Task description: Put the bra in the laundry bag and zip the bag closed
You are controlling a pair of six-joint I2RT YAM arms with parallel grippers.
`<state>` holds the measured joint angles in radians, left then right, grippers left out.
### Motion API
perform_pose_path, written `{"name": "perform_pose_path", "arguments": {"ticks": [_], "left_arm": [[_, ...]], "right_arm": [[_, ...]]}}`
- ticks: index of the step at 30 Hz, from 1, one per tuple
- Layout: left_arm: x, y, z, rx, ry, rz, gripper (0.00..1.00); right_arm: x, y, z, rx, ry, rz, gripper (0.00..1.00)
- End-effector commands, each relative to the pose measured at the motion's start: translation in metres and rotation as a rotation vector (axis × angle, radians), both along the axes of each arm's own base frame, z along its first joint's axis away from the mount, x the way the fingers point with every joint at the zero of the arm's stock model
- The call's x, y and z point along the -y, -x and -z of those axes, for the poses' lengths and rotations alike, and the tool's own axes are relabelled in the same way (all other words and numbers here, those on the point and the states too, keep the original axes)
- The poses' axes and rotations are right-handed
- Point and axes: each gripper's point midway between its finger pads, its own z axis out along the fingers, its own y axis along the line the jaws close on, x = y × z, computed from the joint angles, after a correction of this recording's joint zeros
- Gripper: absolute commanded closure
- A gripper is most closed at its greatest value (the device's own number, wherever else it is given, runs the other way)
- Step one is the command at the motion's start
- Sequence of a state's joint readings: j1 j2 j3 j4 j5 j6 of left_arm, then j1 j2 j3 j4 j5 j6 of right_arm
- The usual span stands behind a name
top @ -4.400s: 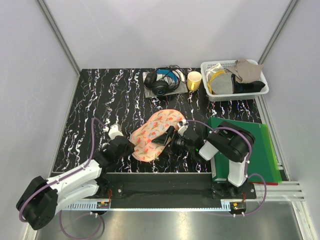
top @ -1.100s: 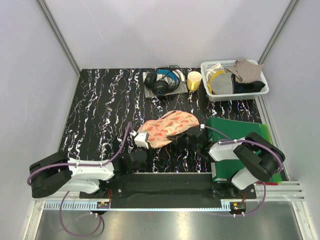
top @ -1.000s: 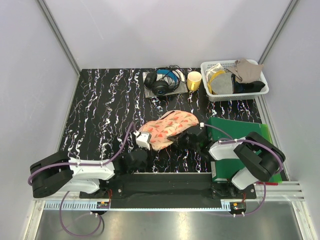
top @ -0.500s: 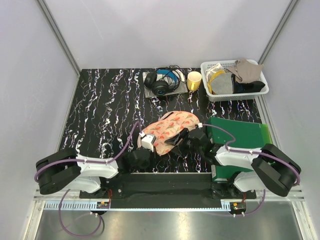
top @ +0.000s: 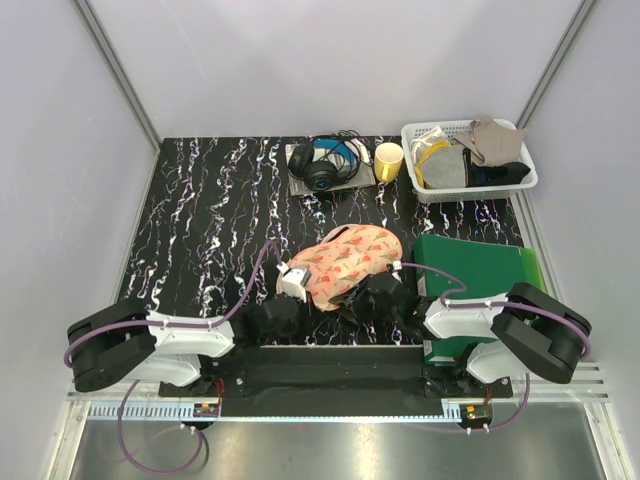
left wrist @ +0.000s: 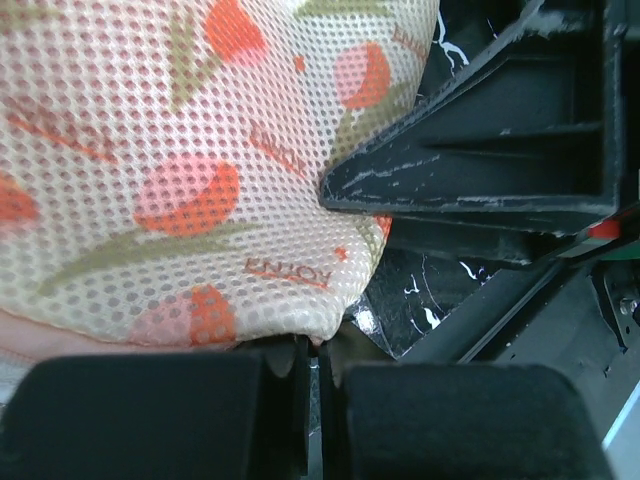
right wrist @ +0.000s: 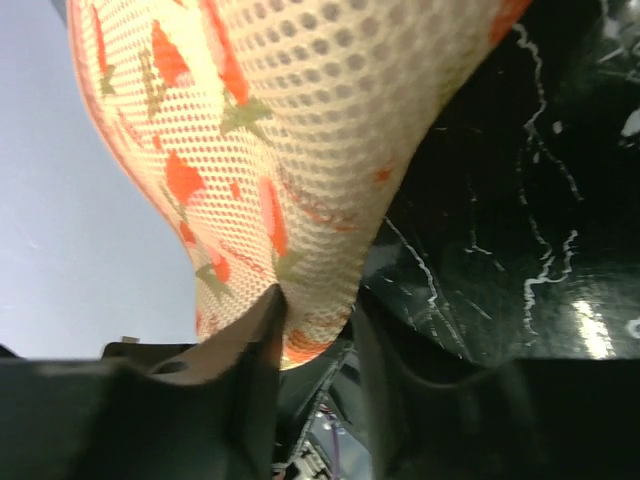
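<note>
Laundry bag (top: 350, 262) is resting near the front edge of the table (top: 220, 220), between two robot hands.
The left hand (left wrist: 318, 365) is pinching the bag's mesh rim, its fingers pressing fully together. The right hand (right wrist: 320, 305) is standing partly open, the rim dipping between its fingers and one finger touching the mesh.

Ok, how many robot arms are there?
2. The left arm lies along the table's near edge on the left, the right arm on the right. Both reach in to the laundry bag in the middle. None looks hidden.
</note>
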<state>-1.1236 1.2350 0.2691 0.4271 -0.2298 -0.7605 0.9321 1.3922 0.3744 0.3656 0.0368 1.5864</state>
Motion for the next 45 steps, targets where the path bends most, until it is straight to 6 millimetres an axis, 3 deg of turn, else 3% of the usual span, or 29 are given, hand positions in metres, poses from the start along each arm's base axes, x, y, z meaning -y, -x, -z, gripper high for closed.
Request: {"name": "perform_pose_path", "arguments": {"ticks": [1, 5, 6, 9, 10, 15, 23, 26, 28, 30, 32, 36, 40, 45], "left_arm": [[0.016, -0.005, -0.023, 0.013, 0.083, 0.001, 1.0], [0.01, 0.0, -0.009, -0.043, 0.049, -0.016, 1.0], [0.009, 0.0, -0.006, -0.06, 0.044, -0.029, 1.0], [-0.011, 0.0, 0.014, -0.122, -0.074, -0.098, 1.0], [-0.022, 0.002, 0.023, -0.149, -0.121, -0.114, 1.0], [-0.034, 0.002, 0.024, -0.145, -0.147, -0.108, 1.0], [-0.025, 0.016, 0.03, -0.153, -0.173, 0.035, 1.0], [-0.026, 0.017, 0.031, -0.146, -0.167, 0.043, 1.0], [-0.019, 0.016, 0.02, -0.119, -0.113, 0.057, 1.0], [-0.01, 0.013, 0.008, -0.082, -0.058, 0.073, 1.0], [-0.001, 0.009, -0.005, -0.06, -0.017, 0.082, 1.0], [0.018, 0.003, -0.019, -0.047, 0.045, 0.094, 1.0], [0.031, 0.005, -0.016, -0.078, 0.061, 0.124, 1.0], [0.031, 0.008, -0.017, -0.081, 0.084, 0.131, 1.0]], "right_arm": [[0.001, -0.01, -0.005, 0.036, -0.023, 0.072, 0.67], [0.01, -0.015, -0.005, 0.057, 0.01, 0.102, 0.83], [0.014, -0.015, -0.002, 0.058, 0.028, 0.105, 0.93], [0.022, -0.014, 0.004, 0.074, 0.084, 0.076, 0.99], [0.026, -0.015, 0.007, 0.086, 0.111, 0.043, 0.99], [0.042, -0.017, 0.024, 0.1, 0.198, -0.08, 1.0], [0.059, -0.033, 0.024, 0.114, 0.26, -0.165, 1.0], [0.054, -0.035, 0.023, 0.103, 0.254, -0.212, 1.0], [0.048, -0.031, 0.023, 0.082, 0.226, -0.237, 1.0], [0.039, -0.026, 0.018, 0.074, 0.159, -0.245, 0.86], [0.036, -0.021, 0.016, 0.074, 0.119, -0.229, 0.65], [0.018, -0.006, 0.003, 0.068, 0.072, -0.236, 0.45], [0.002, 0.001, -0.006, 0.075, 0.038, -0.213, 0.44], [-0.001, -0.003, 0.004, 0.032, 0.009, -0.14, 0.51]]}}
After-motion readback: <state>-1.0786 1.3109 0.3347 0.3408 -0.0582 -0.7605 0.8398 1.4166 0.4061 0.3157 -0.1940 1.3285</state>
